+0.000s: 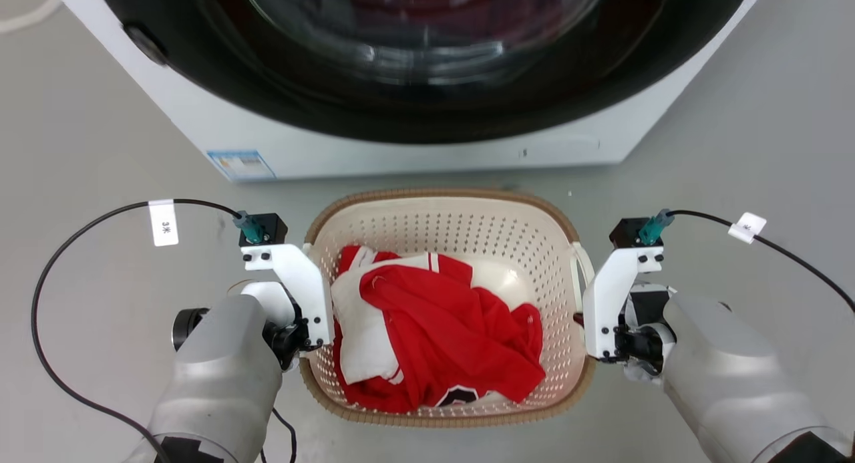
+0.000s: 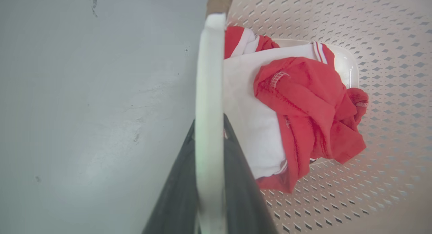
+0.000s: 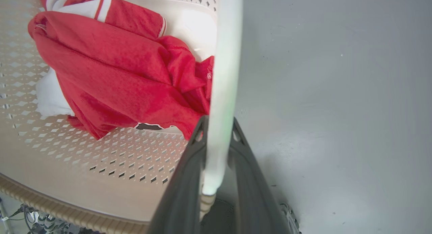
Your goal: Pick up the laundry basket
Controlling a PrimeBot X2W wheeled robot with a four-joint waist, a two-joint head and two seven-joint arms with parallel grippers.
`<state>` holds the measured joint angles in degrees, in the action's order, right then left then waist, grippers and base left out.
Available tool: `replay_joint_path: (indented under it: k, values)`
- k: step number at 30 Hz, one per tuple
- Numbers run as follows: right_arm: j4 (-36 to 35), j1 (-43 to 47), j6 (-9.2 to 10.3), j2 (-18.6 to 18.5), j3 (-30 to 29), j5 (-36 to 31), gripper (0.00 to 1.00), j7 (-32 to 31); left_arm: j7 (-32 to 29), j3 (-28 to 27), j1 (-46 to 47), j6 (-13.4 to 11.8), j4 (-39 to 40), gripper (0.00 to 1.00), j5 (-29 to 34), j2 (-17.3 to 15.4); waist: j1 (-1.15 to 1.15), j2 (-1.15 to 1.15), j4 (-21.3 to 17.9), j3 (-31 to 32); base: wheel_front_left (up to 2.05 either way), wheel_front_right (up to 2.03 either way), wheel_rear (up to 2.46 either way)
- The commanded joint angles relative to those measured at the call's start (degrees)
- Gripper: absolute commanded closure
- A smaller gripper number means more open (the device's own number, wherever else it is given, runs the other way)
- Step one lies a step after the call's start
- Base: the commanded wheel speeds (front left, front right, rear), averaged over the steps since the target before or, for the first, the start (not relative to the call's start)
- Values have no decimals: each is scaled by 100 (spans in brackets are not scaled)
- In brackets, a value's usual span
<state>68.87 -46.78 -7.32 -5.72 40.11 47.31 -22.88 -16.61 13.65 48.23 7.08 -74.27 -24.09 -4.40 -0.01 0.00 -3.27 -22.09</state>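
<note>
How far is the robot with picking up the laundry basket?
Done: the left gripper and right gripper sit at the side handles of the laundry basket. In hand: each looks closed around its handle. Left: the rest of the lift; it is under way.

In the head view, the cream-white perforated plastic laundry basket [image 1: 467, 236] is at lower centre, being lifted from the grey floor [image 1: 100, 149]. It is just below the white front-loading washing machine [image 1: 374, 149], which spans the top of the frame. A crumpled red and white heap of clothes [image 1: 441, 323] lies inside the basket. The left hand [image 2: 209, 124] is at the basket's left edge and the right hand [image 3: 218, 122] at its right edge. Each straddles a white plastic side handle [image 2: 209, 75], with one finger on the basket side and one on the floor side.
</note>
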Motion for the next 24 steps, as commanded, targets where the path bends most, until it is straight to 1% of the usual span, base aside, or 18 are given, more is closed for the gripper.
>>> replay_joint_path:
  k: [1,8,13,21,24]
  values:
    - [-74,101,-31,114,66,82,100,-127,-79,29,-27,67,59,100,-79,171,1,0,57,491,0,0,0]
    - [-31,154,-42,119,149,385,100,-739,-622,195,-160,69,60,100,-287,187,1,0,72,1115,0,0,0]
    - [20,147,-46,110,224,494,100,-1051,-852,251,-188,69,62,100,-411,156,1,0,88,1420,0,0,0]
    - [192,204,-46,126,327,557,100,-1365,-1198,443,-377,69,57,100,-528,171,1,0,121,1868,0,0,0]
    - [238,270,-46,142,374,558,100,-1408,-1229,509,-476,69,61,100,-578,169,1,0,127,2029,0,0,0]
